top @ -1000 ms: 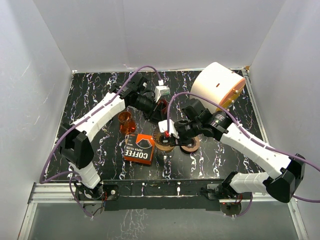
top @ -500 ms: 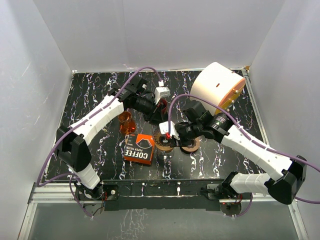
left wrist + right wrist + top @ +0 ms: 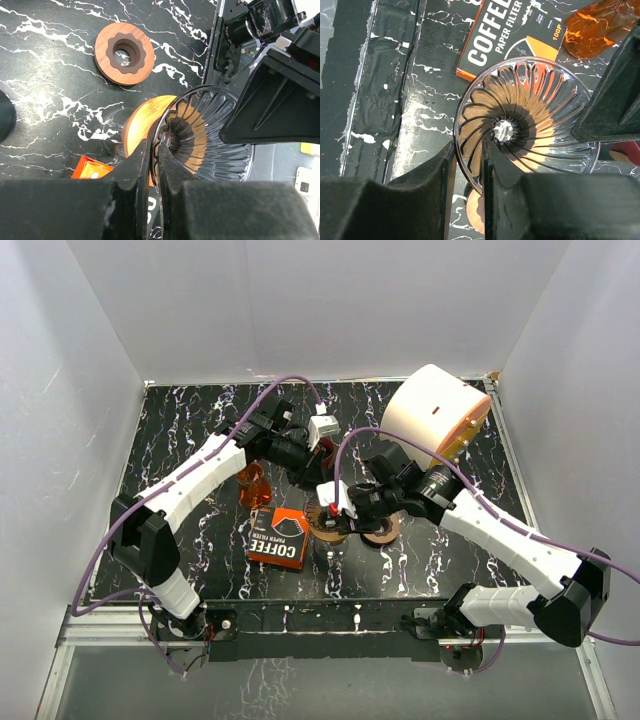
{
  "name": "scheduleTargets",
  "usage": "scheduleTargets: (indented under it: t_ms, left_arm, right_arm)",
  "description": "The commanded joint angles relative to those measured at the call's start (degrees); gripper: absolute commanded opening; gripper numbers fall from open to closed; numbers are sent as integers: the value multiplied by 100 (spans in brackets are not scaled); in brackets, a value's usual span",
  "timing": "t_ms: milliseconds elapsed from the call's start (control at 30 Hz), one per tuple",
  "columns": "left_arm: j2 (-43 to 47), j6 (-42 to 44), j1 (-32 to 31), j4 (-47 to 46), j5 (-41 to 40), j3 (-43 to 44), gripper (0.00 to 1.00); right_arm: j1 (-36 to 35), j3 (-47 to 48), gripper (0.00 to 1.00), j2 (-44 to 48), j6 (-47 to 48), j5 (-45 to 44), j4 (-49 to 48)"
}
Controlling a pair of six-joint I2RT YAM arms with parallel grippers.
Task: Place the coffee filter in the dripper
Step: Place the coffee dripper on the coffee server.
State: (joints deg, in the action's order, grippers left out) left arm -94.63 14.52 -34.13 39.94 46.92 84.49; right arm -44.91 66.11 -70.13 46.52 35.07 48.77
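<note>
Top view hides both grips. Left wrist: left gripper (image 3: 154, 165) pinched on the glass dripper (image 3: 210, 142) rim, wooden ring (image 3: 125, 52) beyond. Right wrist: right gripper (image 3: 469, 160) clamped on the same rim, filter box (image 3: 512, 27) beside it, near the table's near edge. Black marbled table (image 3: 190, 410), white walls (image 3: 300, 310).

Black marble-patterned tabletop (image 3: 190, 420), veined in white. Clear ribbed glass dripper (image 3: 520, 125), its flutes tinted dark brown and amber. Flat orange-and-black cardboard box (image 3: 278, 538), lettered in white. Round brown wooden ring (image 3: 124, 53) with a darker scalloped centre. Translucent amber glass vessel (image 3: 250, 486). Cream cylindrical drum (image 3: 430, 415), orange at one edge. White robot arms (image 3: 195, 475) with black joints; purple cables (image 3: 290, 376).
</note>
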Motion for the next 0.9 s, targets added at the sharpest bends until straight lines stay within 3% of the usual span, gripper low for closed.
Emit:
scheduleTargets:
  t_ms: [0, 300, 600, 867]
  left_arm:
    - [-234, 296, -179, 1077, -700, -526, 0]
    - [-172, 363, -209, 1079, -735, -516, 0]
    - [-320, 405, -208, 1262, -818, 470, 2]
    - [-423, 410, -213, 1264, -842, 876, 17]
  right_arm:
    - [45, -323, 19, -336, -152, -749, 291]
    - [46, -380, 20, -322, -168, -784, 269]
    - [45, 447, 40, -290, -77, -763, 469]
    - [48, 806, 52, -304, -38, -660, 663]
